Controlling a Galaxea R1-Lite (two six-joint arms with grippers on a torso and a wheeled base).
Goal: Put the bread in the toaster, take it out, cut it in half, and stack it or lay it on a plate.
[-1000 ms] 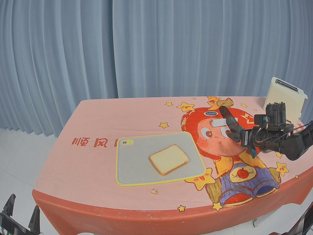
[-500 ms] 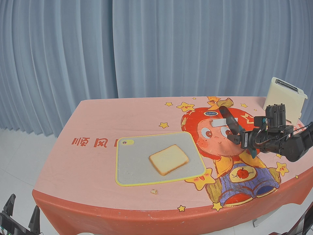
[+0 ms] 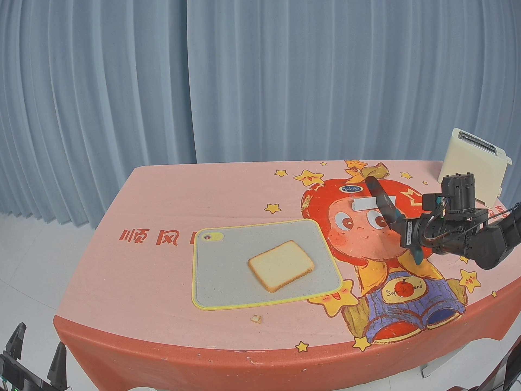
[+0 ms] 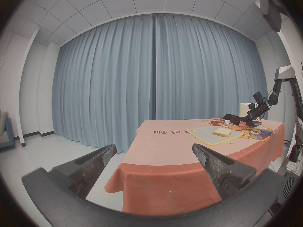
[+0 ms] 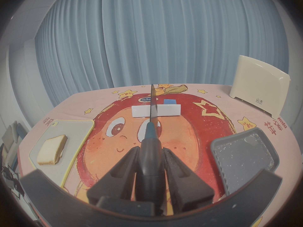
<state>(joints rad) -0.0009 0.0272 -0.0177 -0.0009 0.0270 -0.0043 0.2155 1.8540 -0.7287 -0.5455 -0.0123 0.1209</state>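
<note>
A slice of bread (image 3: 281,265) lies flat on the grey, yellow-rimmed cutting board (image 3: 222,278) near the table's front middle. To the right, above the cartoon print, my right gripper (image 3: 398,225) is shut on a knife (image 3: 380,196) by its dark handle (image 5: 151,161). Its blade (image 5: 153,106) points away over a white knife rest (image 5: 170,110). The cream toaster (image 3: 474,165) stands at the far right edge of the table. My left gripper (image 4: 151,161) is open with nothing in it, low and off the table's left front corner.
A dark grey tray (image 5: 244,156) sits under the right arm, between the gripper and the toaster (image 5: 260,84). A crumb (image 3: 255,318) lies just in front of the board. The pink cloth left of the board is bare, with blue curtains behind the table.
My right gripper has closed on the knife. The bread, the board and the left arm have not moved.
</note>
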